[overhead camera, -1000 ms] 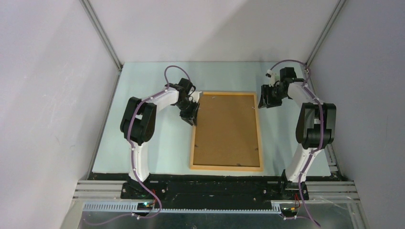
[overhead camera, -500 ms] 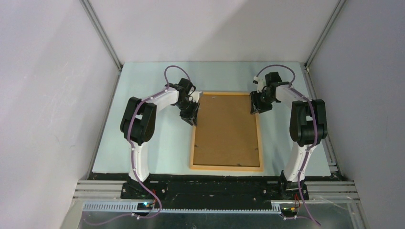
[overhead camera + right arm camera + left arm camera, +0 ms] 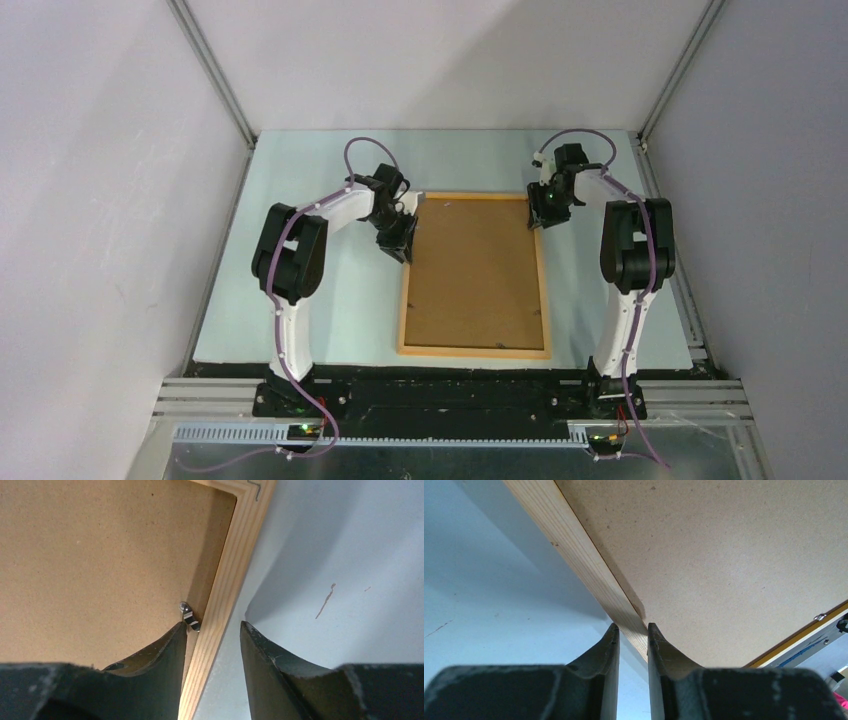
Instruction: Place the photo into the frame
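I see left end effector [image 3: 630, 630] clenched on the thin orange-yellow wooden frame [image 3: 574, 545], right end effector [image 3: 214, 626] released astride its right edge

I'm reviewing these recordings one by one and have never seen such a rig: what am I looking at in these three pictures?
These are two robot arms bolted at a table's near edge: the left arm and the right arm. The wide picture comes from a fixed camera above and behind them. The two close-ups come from cameras on the wrists, each showing its own dark fingers at the bottom. On the table lies a frame, back up, with its brown board showing. The left gripper is shut on the frame's left rail. The right gripper is open, its fingers astride the right rail by a small metal clip. No photo shows.
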Controlling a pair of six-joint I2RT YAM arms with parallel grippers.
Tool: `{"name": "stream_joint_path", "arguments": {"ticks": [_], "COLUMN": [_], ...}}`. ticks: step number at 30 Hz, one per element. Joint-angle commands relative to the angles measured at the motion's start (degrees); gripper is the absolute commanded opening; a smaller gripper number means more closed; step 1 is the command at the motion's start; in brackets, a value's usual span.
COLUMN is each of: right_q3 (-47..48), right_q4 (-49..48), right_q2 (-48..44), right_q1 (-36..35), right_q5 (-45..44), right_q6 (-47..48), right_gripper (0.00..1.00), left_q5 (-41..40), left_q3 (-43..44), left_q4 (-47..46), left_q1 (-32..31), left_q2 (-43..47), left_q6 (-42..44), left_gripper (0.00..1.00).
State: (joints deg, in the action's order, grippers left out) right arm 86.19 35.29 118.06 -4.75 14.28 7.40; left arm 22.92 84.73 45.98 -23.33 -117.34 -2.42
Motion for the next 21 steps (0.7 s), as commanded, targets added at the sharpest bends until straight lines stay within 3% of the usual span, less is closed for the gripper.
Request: {"name": "stream_joint_path", "arguments": {"ticks": [1,11,21], "right_q3": [2.79,3.13,3.29], "right_q4": [-0.72,-0.75,-0.34], "right_q2": [1.36,1.82,1.59], "right_q1": [0.01,0.15,0.19], "right_q5": [-0.62,-0.06,0.64], "right_q6": [-0.82,-0.46,-0.19], "right_gripper": [0.47,0.35,0.33], "left_q5": [2.24,2.18,2.06], "left_q3": [-0.07,-0.09,-0.18], "left_q4": [1.37,1.38,1.35], "left_q1": [-0.51,-0.50,-0.54], "left_q2": [3.80,3.83,3.99], "left_q6": [2.85,2.85,2.85], "left_gripper": [0.00,0.00,0.00]}}
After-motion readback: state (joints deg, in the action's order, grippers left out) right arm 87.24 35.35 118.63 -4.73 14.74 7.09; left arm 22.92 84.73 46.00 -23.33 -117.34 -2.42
